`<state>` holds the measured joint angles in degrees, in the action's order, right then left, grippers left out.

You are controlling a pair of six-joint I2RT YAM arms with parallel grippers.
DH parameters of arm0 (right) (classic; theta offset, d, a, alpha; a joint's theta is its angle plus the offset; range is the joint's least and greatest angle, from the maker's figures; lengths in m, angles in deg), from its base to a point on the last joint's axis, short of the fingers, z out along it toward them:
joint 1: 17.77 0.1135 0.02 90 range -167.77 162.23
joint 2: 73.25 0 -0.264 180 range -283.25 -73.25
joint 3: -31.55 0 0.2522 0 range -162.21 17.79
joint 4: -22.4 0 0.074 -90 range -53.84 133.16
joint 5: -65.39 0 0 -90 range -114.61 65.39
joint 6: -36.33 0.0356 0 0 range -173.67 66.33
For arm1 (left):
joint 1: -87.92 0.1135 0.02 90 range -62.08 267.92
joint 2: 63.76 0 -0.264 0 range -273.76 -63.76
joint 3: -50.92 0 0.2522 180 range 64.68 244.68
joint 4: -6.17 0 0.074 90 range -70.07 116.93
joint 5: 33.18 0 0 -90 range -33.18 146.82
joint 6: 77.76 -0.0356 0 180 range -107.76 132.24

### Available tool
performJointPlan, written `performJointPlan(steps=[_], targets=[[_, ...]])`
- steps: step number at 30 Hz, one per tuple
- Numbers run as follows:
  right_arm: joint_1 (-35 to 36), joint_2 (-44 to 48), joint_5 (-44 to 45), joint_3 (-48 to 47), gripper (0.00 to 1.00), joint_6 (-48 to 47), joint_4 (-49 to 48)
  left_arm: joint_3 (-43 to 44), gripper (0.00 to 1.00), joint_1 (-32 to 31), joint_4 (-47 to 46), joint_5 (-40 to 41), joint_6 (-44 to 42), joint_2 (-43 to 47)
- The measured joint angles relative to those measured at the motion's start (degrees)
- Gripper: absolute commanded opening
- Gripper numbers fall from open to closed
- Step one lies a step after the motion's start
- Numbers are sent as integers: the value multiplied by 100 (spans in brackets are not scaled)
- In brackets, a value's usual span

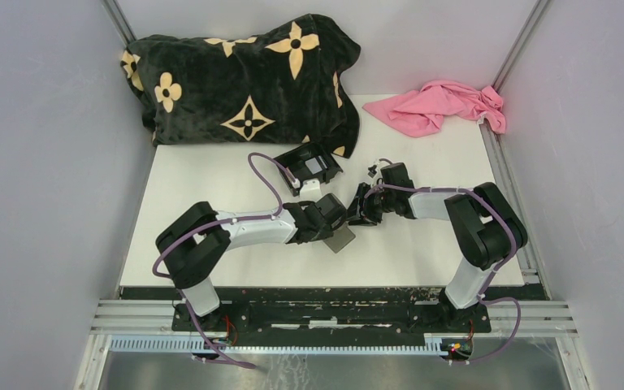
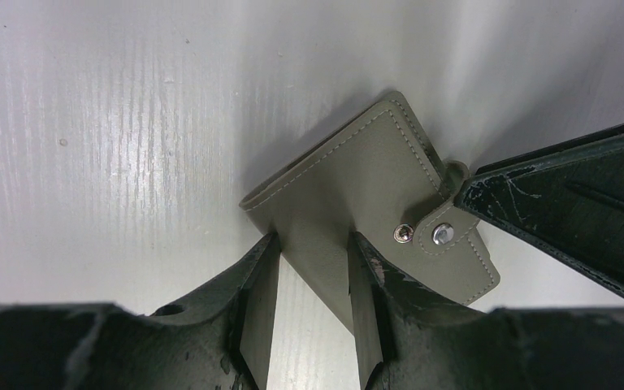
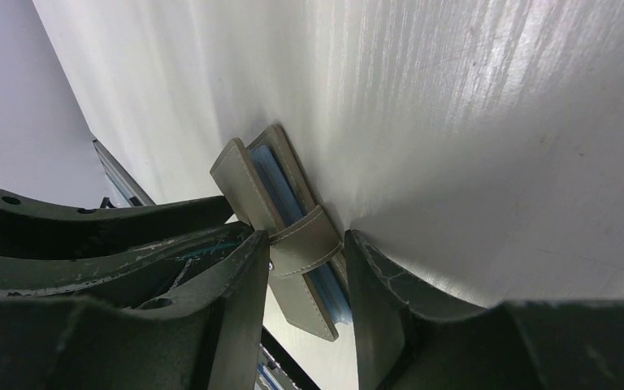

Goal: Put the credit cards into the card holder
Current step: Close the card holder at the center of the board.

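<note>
The grey card holder point(image 1: 342, 238) lies folded at the table's middle, its clasp tab unsnapped. My left gripper point(image 1: 331, 221) is above it. In the left wrist view both fingertips point(image 2: 270, 244) sit over a corner of the card holder point(image 2: 349, 175), with the jaws apart. My right gripper point(image 1: 364, 205) reaches in from the right. In the right wrist view its fingers close on the clasp tab point(image 3: 305, 248) at the card holder's edge point(image 3: 236, 175). Blue edges show between the flaps. A silvery card point(image 1: 315, 165) lies in a black box point(image 1: 299, 157). Gold and black cards are out of view.
A black blanket with tan flowers point(image 1: 244, 77) covers the table's back left. A pink cloth point(image 1: 443, 106) lies at the back right. A small white piece point(image 1: 309, 185) sits beside the black box. Grey walls close in both sides.
</note>
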<state>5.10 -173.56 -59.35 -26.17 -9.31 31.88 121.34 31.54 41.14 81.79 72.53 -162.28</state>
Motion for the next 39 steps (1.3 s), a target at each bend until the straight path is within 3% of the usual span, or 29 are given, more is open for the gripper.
performJointPlan(steps=[39], targets=[[361, 116, 380, 70, 45, -17, -151, 28, 43, 0, -4, -4, -31, -33]])
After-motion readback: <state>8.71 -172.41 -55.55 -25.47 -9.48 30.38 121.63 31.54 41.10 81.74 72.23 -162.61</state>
